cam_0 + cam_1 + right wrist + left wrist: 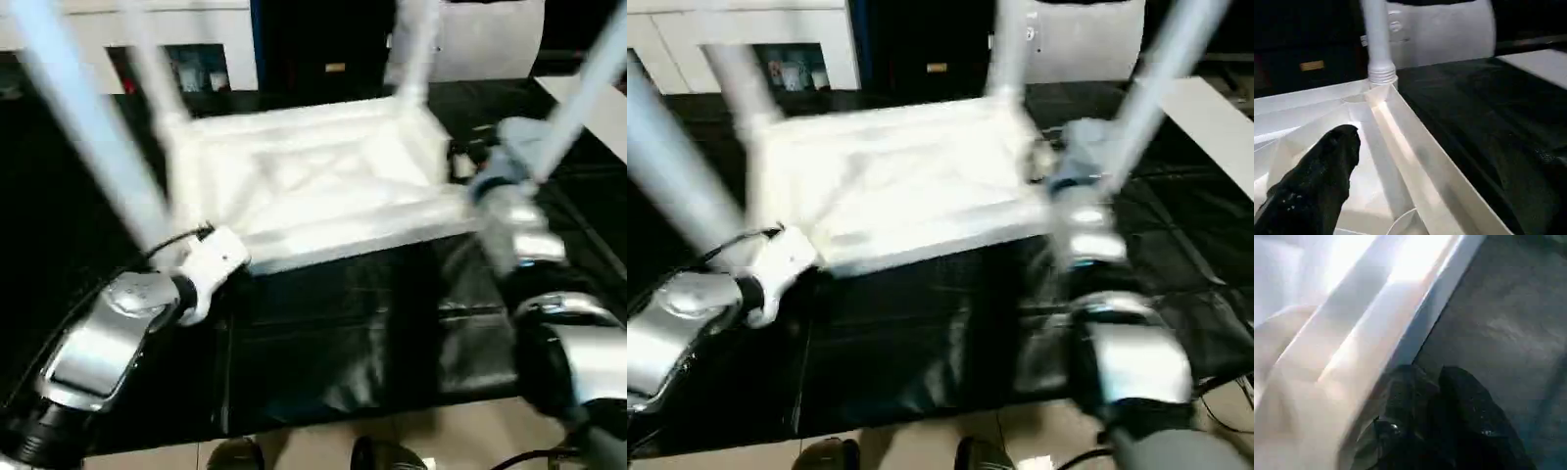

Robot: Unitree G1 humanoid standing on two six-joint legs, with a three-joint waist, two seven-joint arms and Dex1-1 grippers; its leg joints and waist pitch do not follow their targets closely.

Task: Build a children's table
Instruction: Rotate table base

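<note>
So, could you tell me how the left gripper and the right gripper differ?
The left gripper has its fingers nearly together; the right gripper is wide open. The left sits outside the near rim of the children's table, over the black cover; the right reaches over its ribbed underside. Both are close to the upturned table.

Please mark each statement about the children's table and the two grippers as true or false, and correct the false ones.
1. The children's table lies upside down, legs pointing up. True.
2. It rests on a bare wooden floor. False: it lies on the black-covered work surface.
3. The left gripper is at the edge of the table's top. True.
4. The right gripper is shut on a leg. False: its jaws are open, with one black finger over the ribbed underside.
5. The far right leg stands in its corner socket. True.
</note>
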